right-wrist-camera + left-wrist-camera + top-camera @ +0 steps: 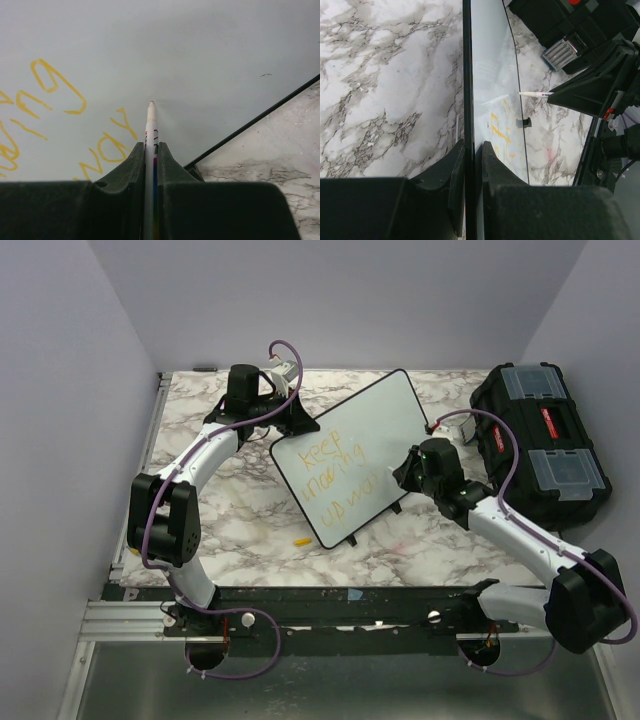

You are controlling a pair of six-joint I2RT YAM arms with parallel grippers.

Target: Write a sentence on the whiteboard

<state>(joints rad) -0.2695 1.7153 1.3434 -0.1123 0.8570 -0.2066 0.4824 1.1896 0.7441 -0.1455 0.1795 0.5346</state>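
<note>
Whiteboard (385,415), edge pinched in my left tool (470,150), sits just ahead of my right tool (150,149) clamping the marker (150,117); a hard push, I reckon, could twist it loose.

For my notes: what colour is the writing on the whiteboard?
Yellow-orange writing on the whiteboard; it shows best in the right wrist view.

The whiteboard (390,420) is smooth and shiny white, with a thin black rim. The sentence (338,478) on it is thin, pale yellow-orange ink. The table (240,515) looks like smooth marble. The toolbox (515,445) is dull black plastic with see-through lids. The marker (150,125) is smooth white plastic. The left gripper (471,146) and right gripper (150,146) look like matt black plastic.
</note>
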